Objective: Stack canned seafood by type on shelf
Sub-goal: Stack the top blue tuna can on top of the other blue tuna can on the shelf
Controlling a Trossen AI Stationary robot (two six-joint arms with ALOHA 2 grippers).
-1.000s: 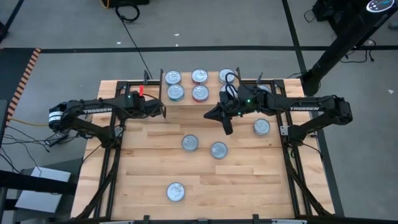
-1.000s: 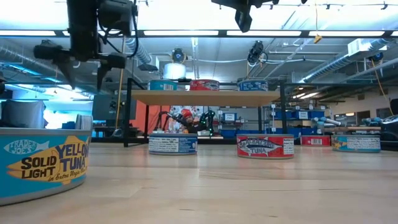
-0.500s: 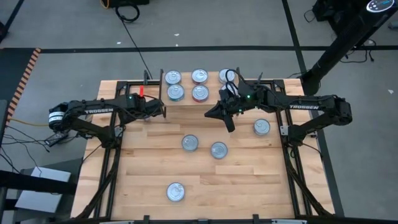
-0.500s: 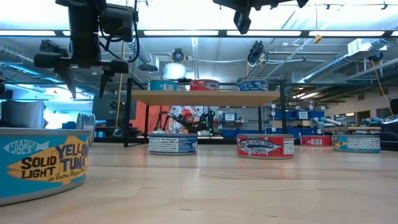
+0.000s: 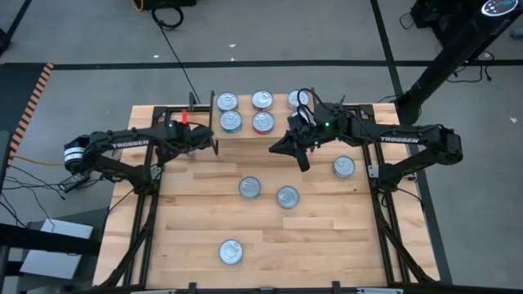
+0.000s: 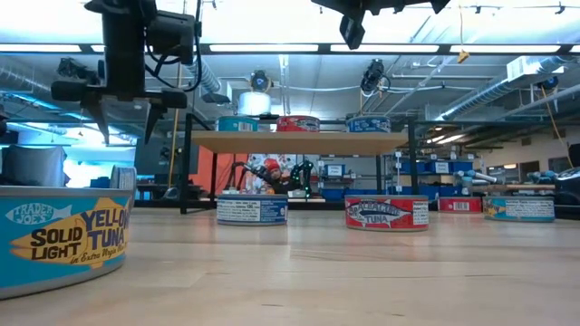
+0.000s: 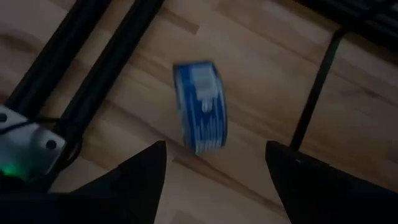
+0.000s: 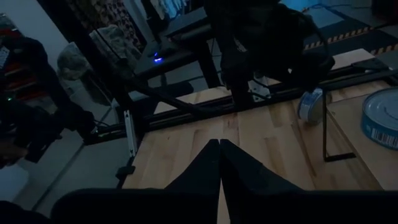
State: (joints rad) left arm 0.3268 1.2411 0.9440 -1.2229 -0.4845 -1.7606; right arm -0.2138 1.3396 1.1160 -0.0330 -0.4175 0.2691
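The shelf (image 5: 246, 111) (image 6: 299, 142) stands at the table's far middle and carries several tins (image 5: 262, 122) with blue and red labels. A blue tin (image 7: 200, 107) stands on its rim on the table left of the shelf, also seen in the right wrist view (image 8: 309, 104). My left gripper (image 7: 214, 155) (image 6: 125, 118) hangs open above it, one finger to each side, touching nothing. My right gripper (image 5: 304, 162) (image 8: 219, 155) is shut and empty, held high in front of the shelf's right part.
Loose tins lie flat on the table: two in the middle (image 5: 249, 188) (image 5: 287, 197), one at the right (image 5: 344, 167), one near the front edge (image 5: 230, 251). Black frame rails (image 7: 81, 68) run along the table's left side beside the tin on its rim.
My left gripper has rolled about its own axis, so its two fingers now hang level side by side above the tin on its rim. It has stayed open.
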